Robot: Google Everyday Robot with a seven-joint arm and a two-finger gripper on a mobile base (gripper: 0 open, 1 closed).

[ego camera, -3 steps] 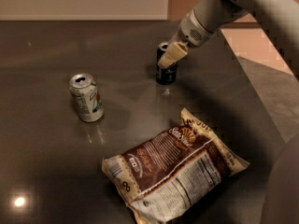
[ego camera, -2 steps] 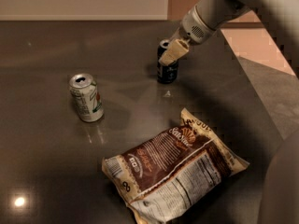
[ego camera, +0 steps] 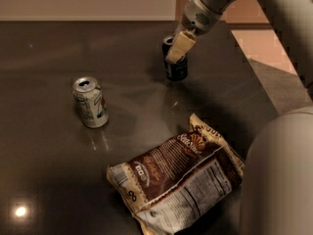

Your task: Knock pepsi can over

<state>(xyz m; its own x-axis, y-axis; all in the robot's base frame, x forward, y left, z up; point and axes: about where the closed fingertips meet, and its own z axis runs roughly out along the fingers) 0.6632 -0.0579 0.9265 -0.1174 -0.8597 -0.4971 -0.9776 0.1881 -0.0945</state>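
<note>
Gripper at the pepsi can's top rim on the counter; it is closed. I'd push sideways, high up.

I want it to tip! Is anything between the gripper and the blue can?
Nothing visible. The gripper is right at the top of the upright pepsi can; the white-and-green can and snack bag lie well away.

The arm slants in from the upper right, its pale grey wrist angled down and to the left. The gripper, tan at its tip, hangs in the upper middle of the view, pointing downward.
</note>
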